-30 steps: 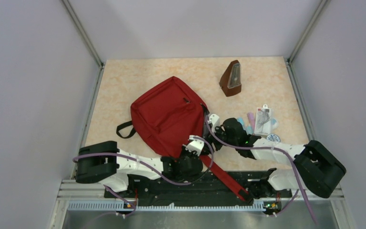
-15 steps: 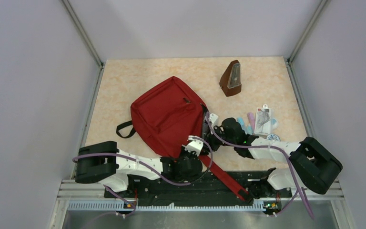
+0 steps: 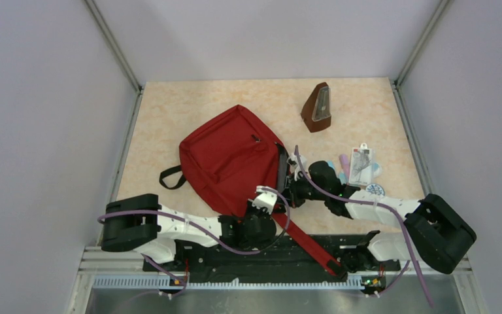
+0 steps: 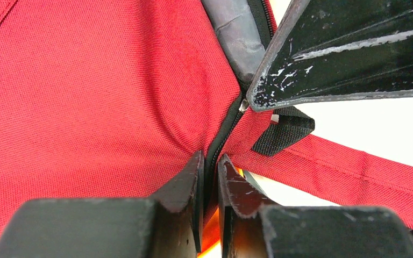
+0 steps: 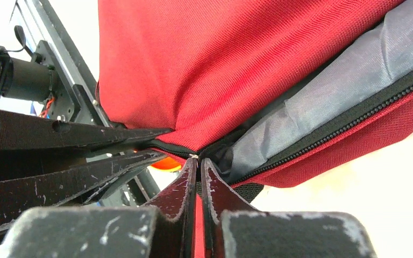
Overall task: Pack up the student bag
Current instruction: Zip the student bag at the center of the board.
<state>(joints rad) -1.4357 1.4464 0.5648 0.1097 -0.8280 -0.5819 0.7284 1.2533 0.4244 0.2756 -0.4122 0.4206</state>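
The student bag [image 3: 225, 160] lies in the middle of the table, dark red, with its long red strap [image 3: 306, 241] trailing toward the arm bases. My left gripper [image 3: 265, 200] is shut on the bag's near corner, and its fingertips [image 4: 196, 164] pinch the black zipper seam [image 4: 223, 134]. My right gripper [image 3: 292, 189] meets the same corner from the right. Its jaws are shut, and their tips hold the small metal zipper pull [image 5: 194, 156]. The zipper [image 5: 355, 121] beyond it is undone, showing grey lining [image 5: 328, 99].
A brown metronome-shaped object [image 3: 317, 108] stands at the back right. A clear packet [image 3: 362, 162], pastel sticks [image 3: 338, 168] and a round blue-white item [image 3: 374, 190] lie behind the right arm. A black loop [image 3: 170, 178] sticks out on the bag's left.
The right gripper's jaws have closed from fairly wide open to shut at the bag's corner, and its wrist shifted slightly. The left gripper and the bag stayed put.
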